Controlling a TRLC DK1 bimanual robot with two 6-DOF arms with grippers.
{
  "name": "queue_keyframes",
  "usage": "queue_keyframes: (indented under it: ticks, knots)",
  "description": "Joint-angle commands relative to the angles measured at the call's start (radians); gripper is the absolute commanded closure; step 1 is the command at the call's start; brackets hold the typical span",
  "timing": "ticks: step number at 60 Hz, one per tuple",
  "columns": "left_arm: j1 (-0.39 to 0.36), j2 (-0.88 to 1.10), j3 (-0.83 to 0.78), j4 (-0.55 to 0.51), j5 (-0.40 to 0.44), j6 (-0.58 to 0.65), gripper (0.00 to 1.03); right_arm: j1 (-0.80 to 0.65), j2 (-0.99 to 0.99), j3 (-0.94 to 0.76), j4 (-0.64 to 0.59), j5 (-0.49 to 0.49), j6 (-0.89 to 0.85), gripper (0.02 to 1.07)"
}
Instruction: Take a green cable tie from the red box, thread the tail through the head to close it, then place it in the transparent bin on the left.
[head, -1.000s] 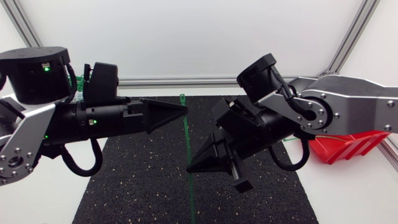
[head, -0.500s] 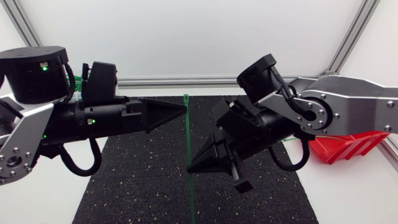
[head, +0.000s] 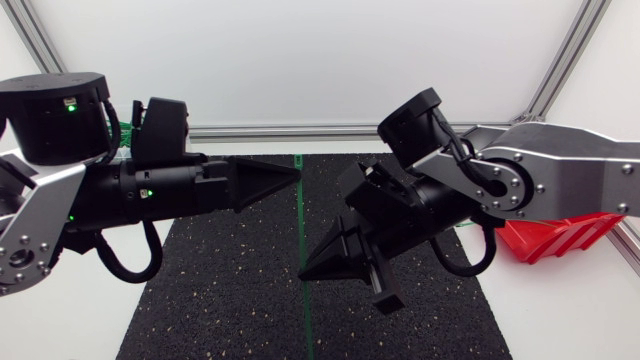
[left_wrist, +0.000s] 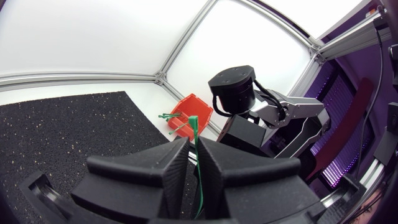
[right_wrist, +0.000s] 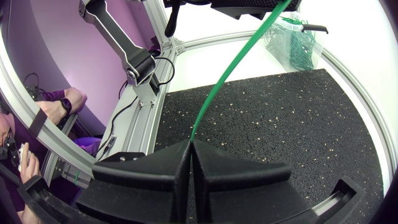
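The tie (head: 300, 220) stands upright above the mat (head: 220, 290). The left gripper (head: 292, 173) pinches it near its head, and the right gripper (head: 305, 272) pinches it lower down. The red box (head: 555, 235) lies off the mat's right edge, and the bin (right_wrist: 295, 43) sits past its far left corner.

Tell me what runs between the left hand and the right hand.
A thin green cable tie runs straight from the left hand to the right hand, over the black speckled mat; the head view shows it.
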Motion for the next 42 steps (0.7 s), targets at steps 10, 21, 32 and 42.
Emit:
queue_keyframes:
  ticks: [10, 21, 32, 42]
  knots:
    - [-0.012, 0.002, 0.033, -0.005, 0.006, -0.016, 0.99, 0.008, 0.003, -0.027, 0.012, 0.003, -0.012, 1.01]
    - [-0.012, 0.008, 0.042, -0.019, 0.006, -0.018, 0.99, 0.009, 0.008, -0.027, 0.017, 0.012, -0.011, 1.01]
    - [-0.004, 0.025, 0.064, -0.049, 0.006, -0.027, 0.99, 0.017, 0.031, -0.028, 0.025, 0.021, -0.008, 1.01]
    - [0.031, 0.017, 0.081, -0.081, 0.017, -0.027, 0.99, 0.025, 0.017, -0.028, 0.020, 0.072, -0.012, 0.73]
